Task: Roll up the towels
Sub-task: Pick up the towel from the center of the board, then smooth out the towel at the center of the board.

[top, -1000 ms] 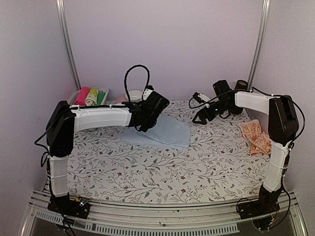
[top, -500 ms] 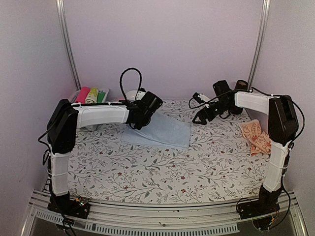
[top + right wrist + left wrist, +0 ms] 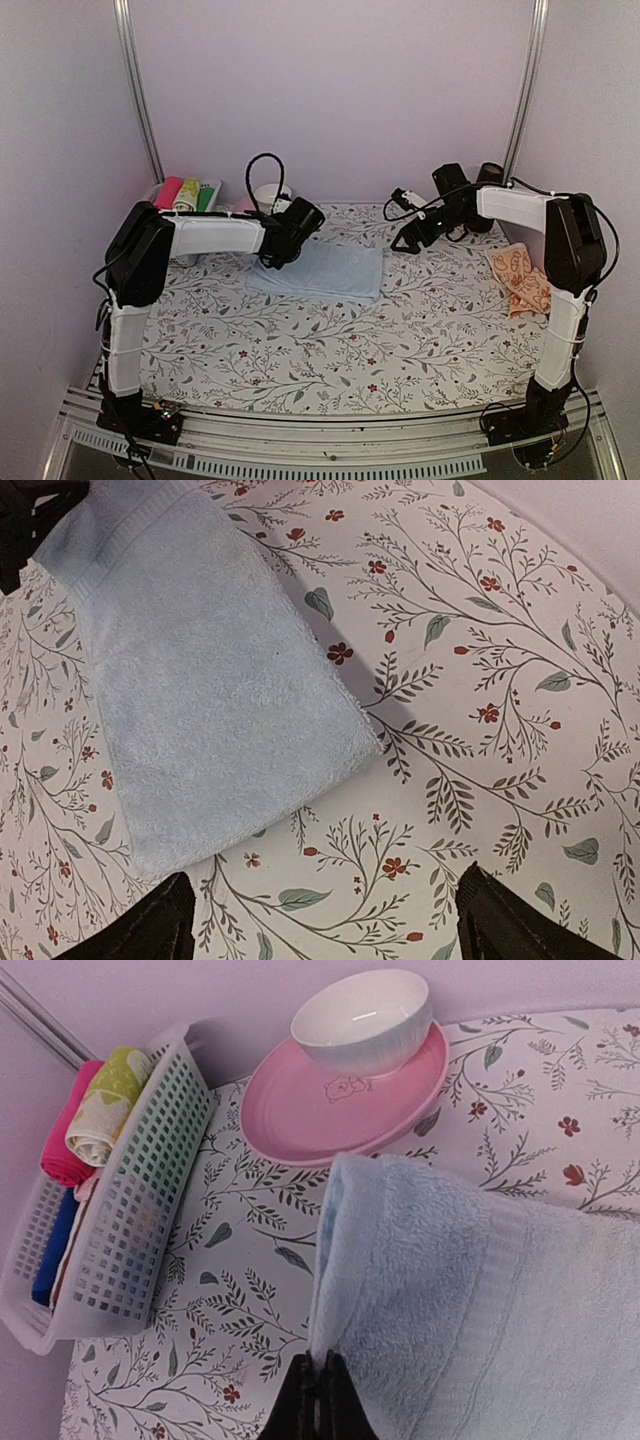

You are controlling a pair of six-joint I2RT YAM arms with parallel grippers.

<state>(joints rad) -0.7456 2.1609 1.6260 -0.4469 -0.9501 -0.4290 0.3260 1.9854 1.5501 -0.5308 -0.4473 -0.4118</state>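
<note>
Blue towel (image 3: 325, 270) flat near the far edge of the worktop (image 3: 300, 350), about midway along; peach towel (image 3: 520, 280) bunched at the right edge, untouched.
Left tool (image 3: 312, 1402) closed, apparently pinching the blue towel's left edge, which curls up off the sheet (image 3: 230, 1290). Right tool (image 3: 330, 930) wide open and empty, hanging over the worktop near that towel's right edge. Risks, as judged:
- A thin pinch on soft pile may slip, so the edge drops flat and no roll starts.
- With the right end unpinned, a push could slide or skew the whole cloth, giving a loose, tapered roll.
- A low pinch may catch the sheet too.
- Plate (image 3: 300, 1110) and bowl (image 3: 365, 1020) sit just beyond the gripped edge, with the basket (image 3: 140, 1190) at the far-left corner, so a wide left-arm swing could knock them.
</note>
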